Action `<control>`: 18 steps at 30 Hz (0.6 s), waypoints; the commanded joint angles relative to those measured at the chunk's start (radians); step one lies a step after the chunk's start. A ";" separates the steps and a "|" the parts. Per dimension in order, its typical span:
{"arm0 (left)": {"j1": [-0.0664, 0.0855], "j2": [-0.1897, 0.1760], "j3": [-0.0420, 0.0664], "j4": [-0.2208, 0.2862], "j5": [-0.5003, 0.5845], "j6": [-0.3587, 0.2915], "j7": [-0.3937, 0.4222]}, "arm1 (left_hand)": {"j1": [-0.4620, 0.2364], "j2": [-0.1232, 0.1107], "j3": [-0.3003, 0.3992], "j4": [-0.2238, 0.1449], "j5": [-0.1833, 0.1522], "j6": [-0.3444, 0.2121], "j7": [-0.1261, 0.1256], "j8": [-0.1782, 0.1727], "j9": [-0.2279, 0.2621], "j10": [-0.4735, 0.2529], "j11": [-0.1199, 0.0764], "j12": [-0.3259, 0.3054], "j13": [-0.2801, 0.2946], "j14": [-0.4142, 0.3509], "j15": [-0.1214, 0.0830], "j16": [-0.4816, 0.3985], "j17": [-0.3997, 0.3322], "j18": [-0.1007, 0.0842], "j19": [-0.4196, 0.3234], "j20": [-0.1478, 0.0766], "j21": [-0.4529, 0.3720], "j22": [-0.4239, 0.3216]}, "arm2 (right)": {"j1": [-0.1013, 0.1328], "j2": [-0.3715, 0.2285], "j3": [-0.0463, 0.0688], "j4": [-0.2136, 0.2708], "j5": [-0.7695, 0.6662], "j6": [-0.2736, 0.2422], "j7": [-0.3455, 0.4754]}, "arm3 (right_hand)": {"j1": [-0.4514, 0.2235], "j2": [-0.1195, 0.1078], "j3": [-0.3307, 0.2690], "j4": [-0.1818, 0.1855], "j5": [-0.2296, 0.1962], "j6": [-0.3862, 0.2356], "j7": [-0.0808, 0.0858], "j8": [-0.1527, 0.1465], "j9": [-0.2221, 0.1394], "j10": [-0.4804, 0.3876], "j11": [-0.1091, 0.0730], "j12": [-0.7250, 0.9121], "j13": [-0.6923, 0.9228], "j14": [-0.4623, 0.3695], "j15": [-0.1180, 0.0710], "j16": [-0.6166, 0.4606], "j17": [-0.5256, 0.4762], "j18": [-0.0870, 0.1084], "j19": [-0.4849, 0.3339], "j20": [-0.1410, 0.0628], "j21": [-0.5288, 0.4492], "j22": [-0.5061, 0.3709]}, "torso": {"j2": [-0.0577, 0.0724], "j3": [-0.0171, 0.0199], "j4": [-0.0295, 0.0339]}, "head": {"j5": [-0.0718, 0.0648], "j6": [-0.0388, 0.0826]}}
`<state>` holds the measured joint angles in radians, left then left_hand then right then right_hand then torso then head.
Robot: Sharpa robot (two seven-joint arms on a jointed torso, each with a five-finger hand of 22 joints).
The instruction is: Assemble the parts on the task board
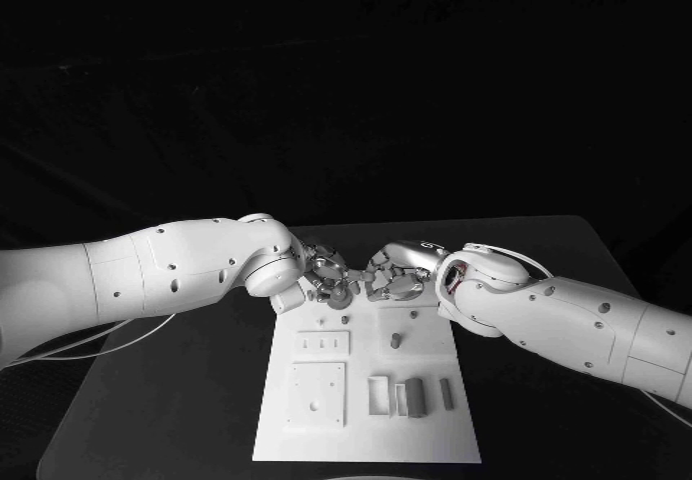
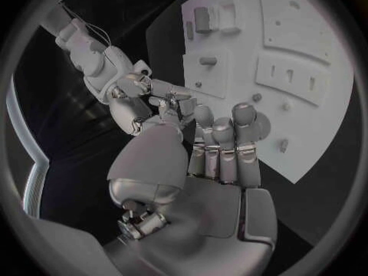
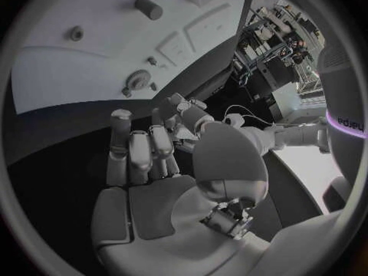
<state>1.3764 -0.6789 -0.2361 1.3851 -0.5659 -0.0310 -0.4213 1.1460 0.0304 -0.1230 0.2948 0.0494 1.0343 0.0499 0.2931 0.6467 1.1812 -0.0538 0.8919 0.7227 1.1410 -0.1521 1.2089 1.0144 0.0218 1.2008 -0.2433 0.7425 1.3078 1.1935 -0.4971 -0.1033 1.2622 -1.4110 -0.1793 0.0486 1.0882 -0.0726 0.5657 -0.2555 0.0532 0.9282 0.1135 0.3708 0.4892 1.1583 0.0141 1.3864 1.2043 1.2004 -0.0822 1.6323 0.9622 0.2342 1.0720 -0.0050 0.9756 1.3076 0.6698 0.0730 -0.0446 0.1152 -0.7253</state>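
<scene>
Grey parts (image 1: 417, 396) lie on the white task board (image 1: 433, 440) mid-table, near edge mostly, while left hand (image 1: 320, 281) and right hand (image 1: 389, 276) meet fingertip to fingertip over its far edge, probably passing something I cannot make out

I find both robot hands, left (image 1: 325, 283) and right (image 1: 392, 279), crowding the board's (image 1: 368, 440) far edge; upright blocks (image 1: 415, 396) obstruct its near right.

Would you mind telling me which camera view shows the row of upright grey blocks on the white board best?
The head view: the grey blocks stand unobstructed at the near end of the task board. The left wrist view catches them bent at the circle's rim; the right wrist view shows only a cropped corner of that area.
</scene>
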 commanded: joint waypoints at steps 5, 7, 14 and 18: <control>0.001 0.005 0.001 0.000 0.003 -0.008 -0.020 | -0.003 -0.006 -0.002 -0.001 0.005 0.008 0.016 -0.015 -0.011 -0.002 0.008 -0.006 -0.007 -0.020 0.001 0.012 -0.022 0.069 -0.009 -0.002 -0.009 0.015 | -0.002 0.004 0.000 0.008 -0.012 0.015 0.000 | -0.010 0.001 -0.001 -0.004 -0.004 0.014 0.010 0.001 0.001 -0.009 0.000 0.000 -0.001 0.000 -0.005 -0.004 0.001 0.028 0.001 -0.005 0.003 0.014 | 0.001 -0.0008 -0.0003 | 0.000 -0.002; 0.001 0.007 0.001 0.000 0.003 -0.003 -0.023 | 0.001 -0.010 -0.002 -0.001 0.005 0.009 0.016 -0.017 -0.012 -0.002 0.008 -0.006 -0.008 -0.021 0.001 0.014 -0.026 0.069 -0.009 -0.002 -0.010 0.015 | -0.002 0.005 0.000 0.009 -0.012 0.016 0.000 | -0.010 0.001 -0.001 -0.004 -0.004 0.014 0.010 0.001 0.001 -0.010 0.000 0.000 -0.001 0.000 -0.005 -0.004 0.000 0.028 0.001 -0.005 0.003 0.014 | 0.002 -0.0008 -0.0007 | -0.001 -0.003; 0.001 0.009 0.001 -0.003 -0.001 -0.002 -0.027 | 0.013 -0.022 -0.003 -0.001 0.005 0.012 0.017 -0.022 -0.017 -0.001 0.009 -0.006 -0.011 -0.024 0.002 0.022 -0.038 0.068 -0.008 -0.001 -0.010 0.015 | -0.002 0.009 0.000 0.009 -0.013 0.018 -0.002 | -0.010 0.001 -0.001 -0.004 -0.004 0.014 0.010 0.001 0.001 -0.010 0.000 0.000 -0.001 0.000 -0.005 -0.004 0.002 0.028 0.001 -0.005 0.003 0.014 | 0.002 -0.0009 0.0011 | -0.002 -0.006; 0.001 0.008 0.001 -0.004 -0.001 -0.002 -0.027 | 0.014 -0.022 -0.002 -0.001 0.005 0.013 0.017 -0.023 -0.017 -0.001 0.009 -0.006 -0.011 -0.025 0.002 0.024 -0.040 0.068 -0.008 -0.001 -0.010 0.015 | -0.002 0.013 0.000 0.006 -0.013 0.021 -0.004 | -0.011 0.002 -0.001 -0.004 -0.004 0.014 0.010 0.001 0.001 -0.010 0.000 0.000 -0.001 -0.001 -0.005 -0.004 -0.001 0.028 0.001 -0.005 0.003 0.014 | 0.002 -0.0013 0.0013 | -0.002 -0.008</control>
<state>1.3764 -0.6721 -0.2360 1.3799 -0.5671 -0.0352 -0.4444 1.1591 0.0144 -0.1230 0.2948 0.0494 1.0325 0.0518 0.2740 0.6309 1.1811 -0.0538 0.8918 0.7126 1.1267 -0.1449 1.2269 0.9752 0.0203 1.1968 -0.2467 0.7373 1.3075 1.1921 -0.4865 -0.1035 1.2685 -1.4141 -0.1751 0.0454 1.0882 -0.0727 0.5657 -0.2555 0.0532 0.9280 0.1137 0.3706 0.4890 1.1583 0.0141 1.3863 1.2044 1.1986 -0.0808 1.6323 0.9623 0.2342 1.0719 -0.0048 0.9756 1.3075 0.6715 0.0722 -0.0439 0.1132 -0.7322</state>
